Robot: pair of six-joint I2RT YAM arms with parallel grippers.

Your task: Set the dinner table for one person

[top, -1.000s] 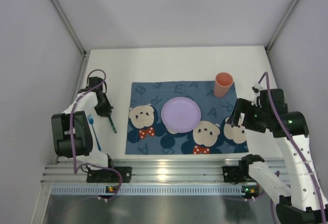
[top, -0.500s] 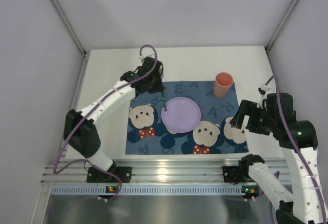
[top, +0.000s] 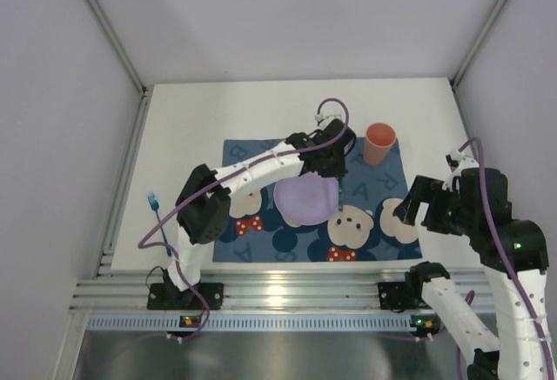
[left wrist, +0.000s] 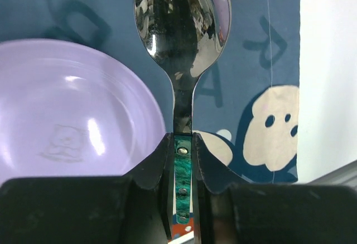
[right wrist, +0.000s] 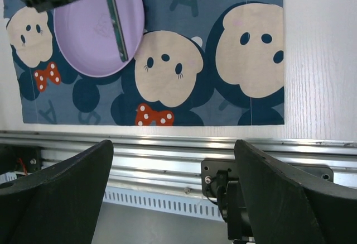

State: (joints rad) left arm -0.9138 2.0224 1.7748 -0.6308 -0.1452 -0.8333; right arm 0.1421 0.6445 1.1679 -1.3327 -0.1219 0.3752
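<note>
- I see the left fingers point(left wrist: 150, 166) clamped on a spoon's point(left wrist: 181, 26) green handle, with its bowl over the mat point(left wrist: 262, 65), just right of the plate point(left wrist: 67, 110).
- Right fingers point(right wrist: 61, 188) stand apart, above the near right of the white desk point(top: 191, 119).
- The mat lies mid-desk.

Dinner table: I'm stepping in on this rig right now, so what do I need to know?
The left gripper is shut on the spoon, held over the placemat just right of the plate.
The right gripper is open and empty, above the near right edge of the dinner table.
Done: plate centred on the placemat, cup at its far right corner.
Left: set the spoon down; the blue fork lies on the bare table left of the placemat, likely next.
</note>
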